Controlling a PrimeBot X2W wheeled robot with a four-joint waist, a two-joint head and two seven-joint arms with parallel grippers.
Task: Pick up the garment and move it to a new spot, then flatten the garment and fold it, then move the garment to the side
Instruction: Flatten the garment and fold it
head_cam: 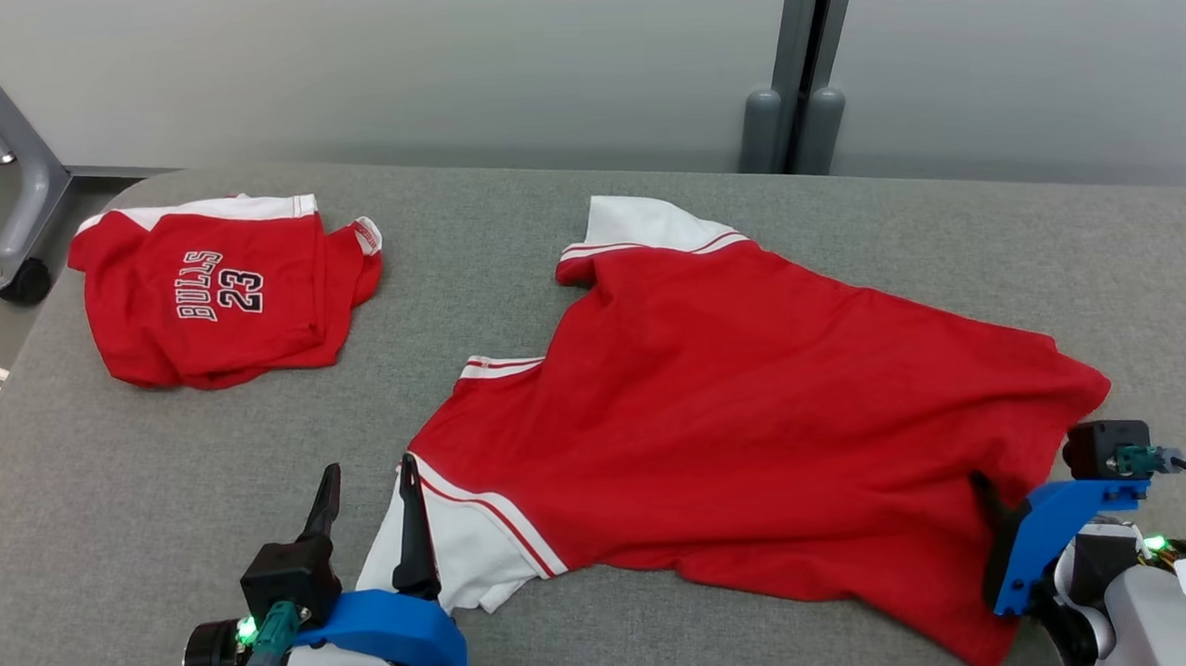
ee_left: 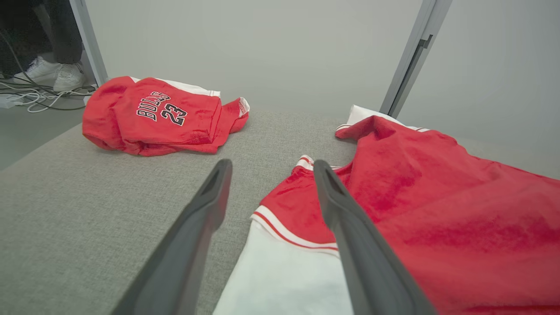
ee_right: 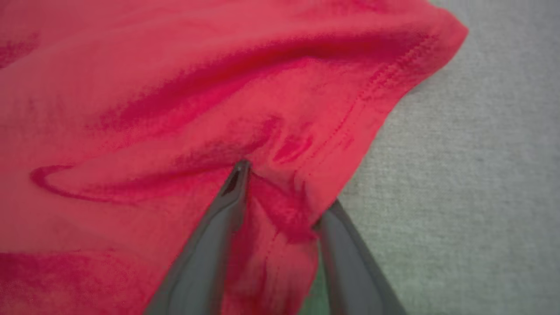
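Note:
The garment (head_cam: 755, 386), a red shirt with white sleeves, lies spread and wrinkled over the middle and right of the grey table (head_cam: 508, 227). My left gripper (head_cam: 370, 465) is open at the near left. Its right finger rests over the white sleeve (ee_left: 284, 280) and its left finger is over bare table. In the left wrist view the left gripper (ee_left: 271, 164) points past the sleeve's red-striped cuff. My right gripper (head_cam: 1000, 495) is at the shirt's near right hem. In the right wrist view the right gripper (ee_right: 284, 183) straddles the bunched hem (ee_right: 288, 214), one finger on top, the other under the cloth, jaws still apart.
A second red garment (head_cam: 216, 289), folded, printed BULLS 23, sits at the table's far left. A grey wheeled stand leg (head_cam: 22, 198) is beyond that corner. A person's white shoes (ee_left: 43, 72) and cables show on the floor. Bare table lies between the two garments.

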